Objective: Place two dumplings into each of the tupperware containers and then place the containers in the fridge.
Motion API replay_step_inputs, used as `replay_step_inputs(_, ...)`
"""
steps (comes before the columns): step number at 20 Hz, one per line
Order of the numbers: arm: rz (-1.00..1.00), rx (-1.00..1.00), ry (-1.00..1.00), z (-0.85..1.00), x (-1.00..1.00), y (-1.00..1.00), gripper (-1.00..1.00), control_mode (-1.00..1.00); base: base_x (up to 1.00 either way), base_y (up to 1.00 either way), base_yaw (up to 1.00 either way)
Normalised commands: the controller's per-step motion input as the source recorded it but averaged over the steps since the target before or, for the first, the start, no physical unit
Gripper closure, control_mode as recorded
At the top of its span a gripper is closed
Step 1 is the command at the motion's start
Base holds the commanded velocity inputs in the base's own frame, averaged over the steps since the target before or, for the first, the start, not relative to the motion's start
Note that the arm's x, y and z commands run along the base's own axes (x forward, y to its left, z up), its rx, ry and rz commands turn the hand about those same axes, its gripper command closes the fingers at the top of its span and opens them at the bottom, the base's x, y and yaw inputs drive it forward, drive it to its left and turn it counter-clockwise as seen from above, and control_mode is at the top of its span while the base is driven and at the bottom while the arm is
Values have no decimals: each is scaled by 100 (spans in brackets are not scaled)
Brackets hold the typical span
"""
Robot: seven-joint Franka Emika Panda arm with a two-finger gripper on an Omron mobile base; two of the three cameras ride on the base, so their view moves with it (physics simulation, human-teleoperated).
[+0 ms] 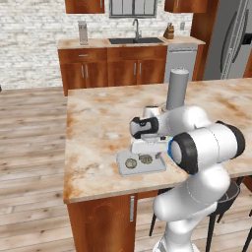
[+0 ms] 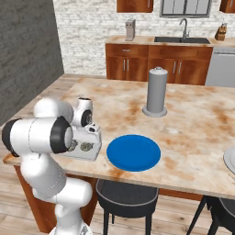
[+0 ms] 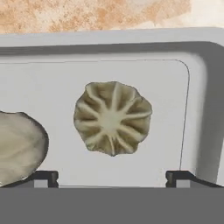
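A light grey tupperware container (image 1: 123, 170) sits near the front edge of the island counter. Two dumplings (image 1: 131, 163) (image 1: 145, 159) lie side by side inside it. My gripper (image 1: 147, 152) hangs just above the container, pointing down. In the hand view a pleated tan dumpling (image 3: 113, 118) rests on the container floor (image 3: 175, 100), just ahead of my gripper (image 3: 112, 178). The gripper is open and holds nothing. The other dumpling (image 3: 19, 146) lies at the left edge of that view. The steel fridge (image 1: 231, 39) stands at the back right, doors shut.
A round blue plate (image 2: 133, 152) lies right of the container (image 2: 94, 152). A tall grey cylinder (image 2: 156, 92) stands mid-counter. A pale plate's edge (image 2: 230, 159) shows far right. Black stools (image 2: 126, 195) stand under the counter's front edge.
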Motion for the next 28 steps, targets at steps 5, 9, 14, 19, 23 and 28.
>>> replay_step_inputs(5,-22,9,0,17,-81,-83,-100,-100,0,0,0)
replay_step_inputs(9,-39,1,0,-4,-20,-44,-100,-100,0,0,0)
replay_step_inputs(14,-14,-2,-6,-7,11,-2,-100,-100,0,0,0)
replay_step_inputs(19,-10,-8,-5,-22,20,0,-100,-100,0,0,0)
replay_step_inputs(23,-10,-1,0,-8,25,-6,-100,-100,0,0,0)
replay_step_inputs(28,-8,0,0,-17,33,-10,-100,-100,0,0,0)
